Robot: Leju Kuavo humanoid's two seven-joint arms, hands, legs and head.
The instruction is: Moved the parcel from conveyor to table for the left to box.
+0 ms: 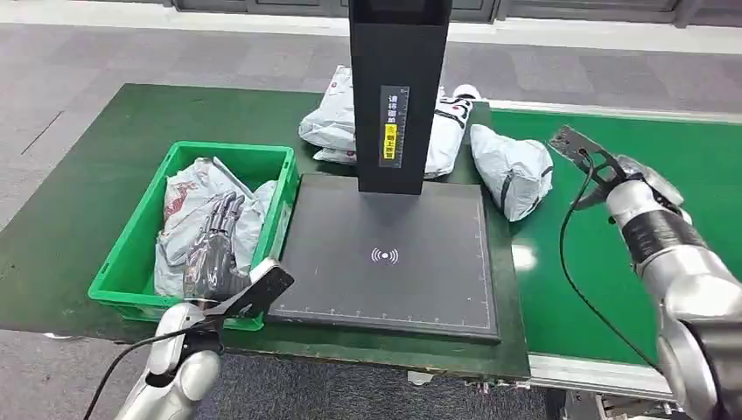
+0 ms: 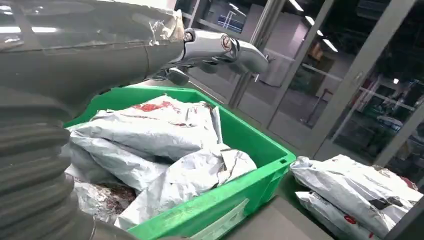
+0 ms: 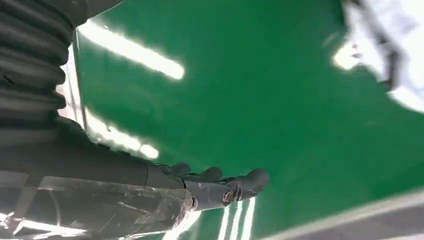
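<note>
Head view: parcel is lying on the green conveyor beside the scanner plate, long axis running away from the robot; right robot hand is hovering just to its right, nearer than the left robot hand, which is sitting over the green box.

Left wrist view: left robot hand is extending flat, holding nothing.

Right wrist view: right robot hand is lying spread, empty, over the belt.

My head view looks forward and down from high over the dark flat scanner platform. My left wrist view sits close behind my left hand, facing the green plastic crate, which both share. My right wrist view hangs near the glossy green conveyor belt.
</note>
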